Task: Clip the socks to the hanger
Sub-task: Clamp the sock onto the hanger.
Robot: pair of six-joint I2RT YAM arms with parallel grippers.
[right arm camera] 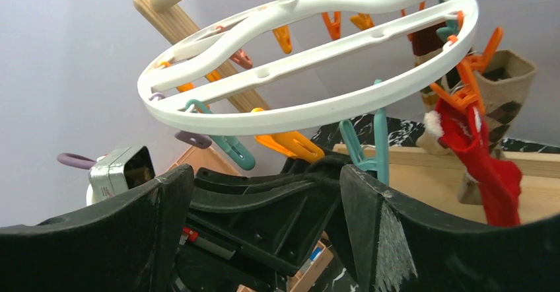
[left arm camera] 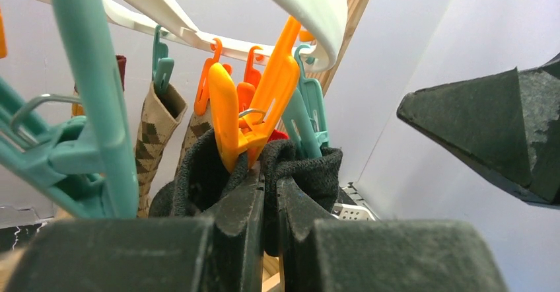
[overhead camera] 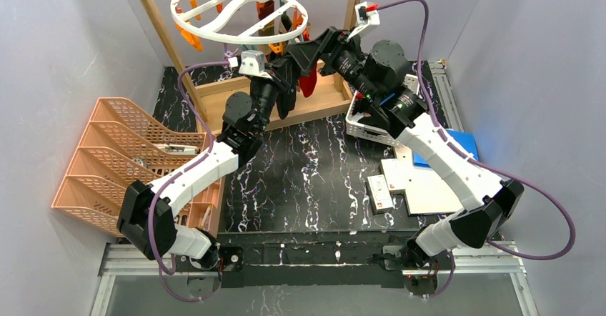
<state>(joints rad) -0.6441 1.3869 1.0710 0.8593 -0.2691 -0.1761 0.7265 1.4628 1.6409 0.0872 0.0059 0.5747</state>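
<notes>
Entry 1. Hanger [right arm camera: 310,111]: a white ring with crossbars, hung from the wooden frame [overhead camera: 329,100] at 12 o'clock on the table [overhead camera: 307,180]. Orange and teal clips dangle round its rim.

Entry 2. Socks already hung: we count a red sock [right arm camera: 489,173] on an orange clip at the ring's 3 o'clock side in the right wrist view. A brown-beige argyle sock [left arm camera: 155,140] hangs just beside it, with a second of that pattern close by.

Entry 3. Black sock [left arm camera: 198,166]: its cuff is bunched directly under the ring. The lower tips of an orange clip [left arm camera: 264,100] sit in the cuff. We cannot tell whether the clip grips the fabric.

Entry 4. Left gripper [left arm camera: 267,206]: raised beneath the ring, its fingers pinched together on the black sock.

Entry 5. Right gripper [right arm camera: 264,173]: near the left gripper, toward its 3 o'clock, with its fingers spread wide and holding nothing.

Entry 6. Other items: an orange rack [overhead camera: 107,159] at 9 o'clock and a white lattice basket [overhead camera: 364,126] at 2 o'clock.
</notes>
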